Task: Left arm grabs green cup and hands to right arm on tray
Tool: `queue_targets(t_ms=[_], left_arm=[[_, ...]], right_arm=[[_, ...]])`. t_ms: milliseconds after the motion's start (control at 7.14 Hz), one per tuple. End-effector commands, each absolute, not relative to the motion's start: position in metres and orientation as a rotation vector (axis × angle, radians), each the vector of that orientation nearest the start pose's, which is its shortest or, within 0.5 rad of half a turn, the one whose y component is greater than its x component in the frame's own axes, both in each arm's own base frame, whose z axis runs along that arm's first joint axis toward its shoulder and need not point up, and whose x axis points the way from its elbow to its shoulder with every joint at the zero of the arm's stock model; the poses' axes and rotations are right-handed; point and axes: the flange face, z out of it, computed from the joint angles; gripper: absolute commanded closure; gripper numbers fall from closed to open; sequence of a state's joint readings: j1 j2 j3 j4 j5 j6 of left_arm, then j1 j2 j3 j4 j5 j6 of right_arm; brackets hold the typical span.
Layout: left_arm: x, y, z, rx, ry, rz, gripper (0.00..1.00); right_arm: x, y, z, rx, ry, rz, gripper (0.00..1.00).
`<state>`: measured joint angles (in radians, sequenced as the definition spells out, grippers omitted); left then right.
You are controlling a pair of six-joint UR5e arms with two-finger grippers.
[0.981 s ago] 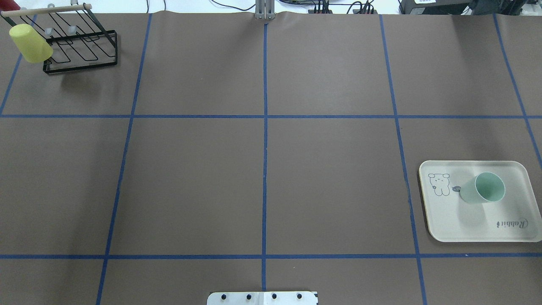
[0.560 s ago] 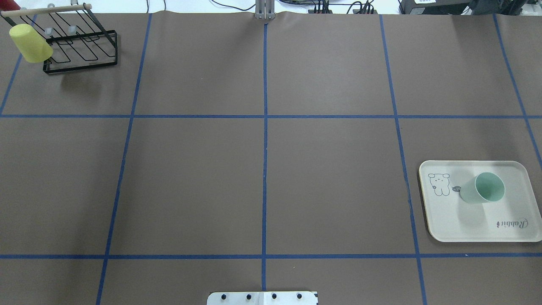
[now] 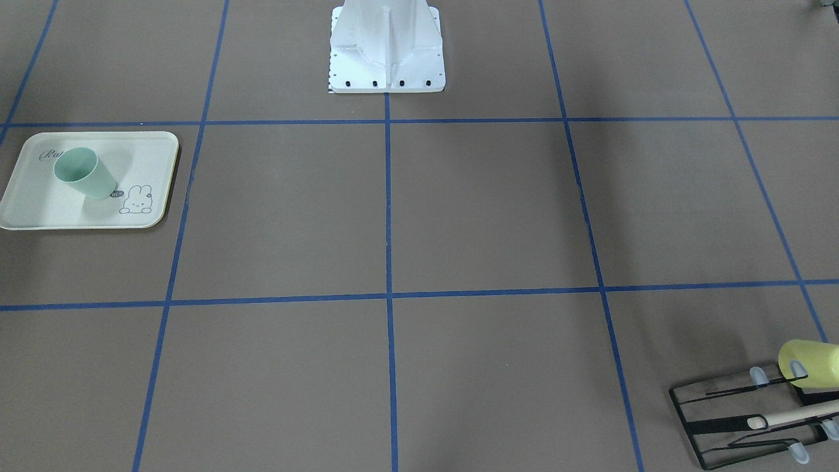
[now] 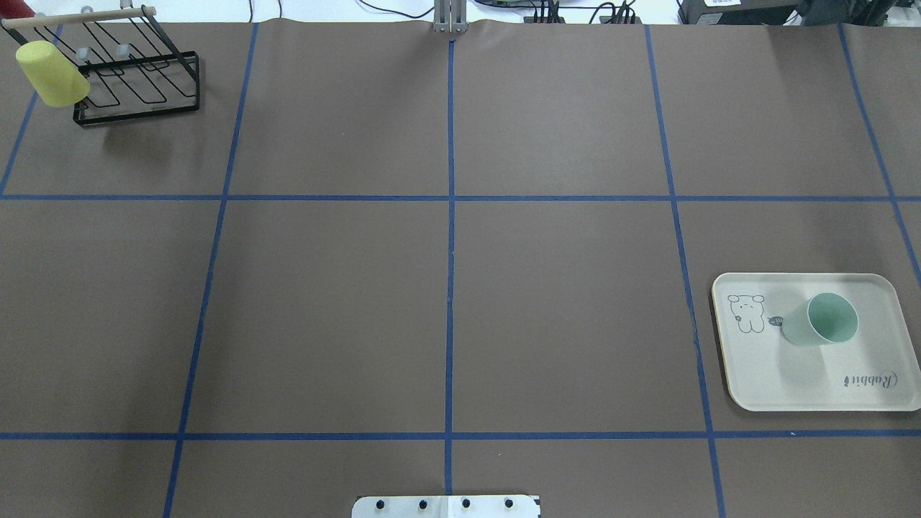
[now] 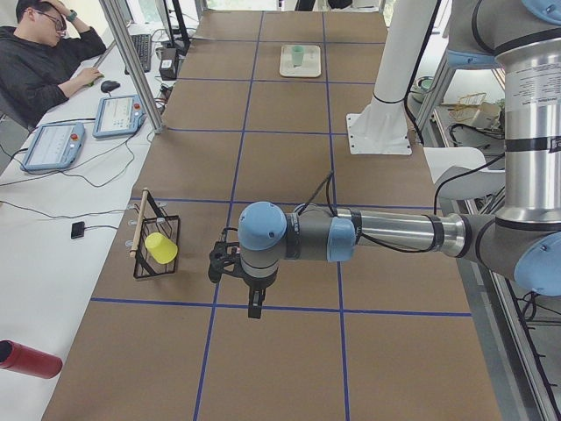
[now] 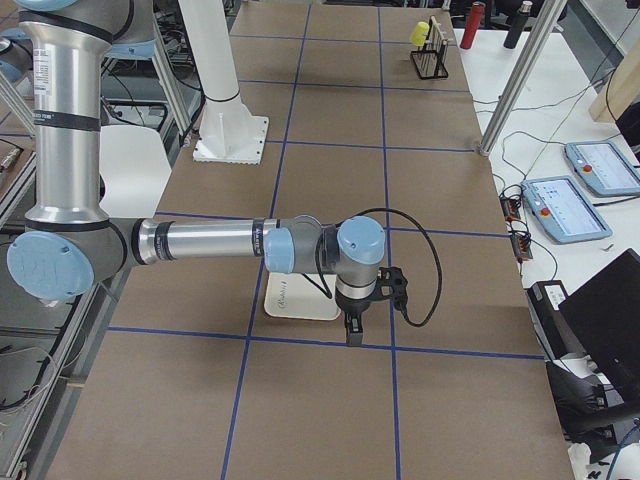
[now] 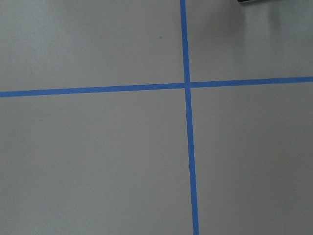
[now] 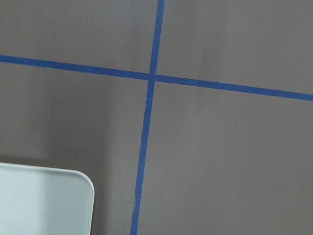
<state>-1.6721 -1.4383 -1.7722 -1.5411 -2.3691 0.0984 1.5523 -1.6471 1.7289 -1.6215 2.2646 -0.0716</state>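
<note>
The green cup (image 4: 820, 320) (image 3: 82, 174) stands upright on the cream tray (image 4: 763, 374) (image 3: 39, 210), mouth up, with nothing touching it. The left arm is the near one in the exterior left view. Its gripper (image 5: 254, 307) points down over bare table beside the wire rack, far from the cup (image 5: 298, 55). The right arm is the near one in the exterior right view. Its gripper (image 6: 352, 330) hangs just beyond the tray's (image 6: 295, 298) outer edge. I cannot tell whether either gripper is open or shut. The right wrist view catches only a tray corner (image 8: 44, 200).
A yellow cup (image 4: 52, 73) (image 3: 809, 364) hangs on the black wire rack (image 4: 137, 79) at the far left corner. The white robot base (image 3: 387, 46) sits mid-table at the robot's edge. A seated person (image 5: 44, 61), control tablets (image 5: 123, 114) and a red bottle (image 5: 26, 360) are beside the table.
</note>
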Motion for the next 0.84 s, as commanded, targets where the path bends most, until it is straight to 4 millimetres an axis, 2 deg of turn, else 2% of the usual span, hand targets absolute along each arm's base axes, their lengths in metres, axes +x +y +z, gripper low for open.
queue_targets(t_ms=[0, 700], left_arm=[[-0.1057, -0.4273, 0.6228, 0.116, 0.79, 0.014, 0.0], [-0.1063, -0.427, 0.6245, 0.111, 0.781, 0.012, 0.0]], right_arm=[[0.061, -0.4639, 0.6227, 0.058, -0.694, -0.1, 0.0], [0.0595, -0.464, 0.6241, 0.054, -0.696, -0.102, 0.0]])
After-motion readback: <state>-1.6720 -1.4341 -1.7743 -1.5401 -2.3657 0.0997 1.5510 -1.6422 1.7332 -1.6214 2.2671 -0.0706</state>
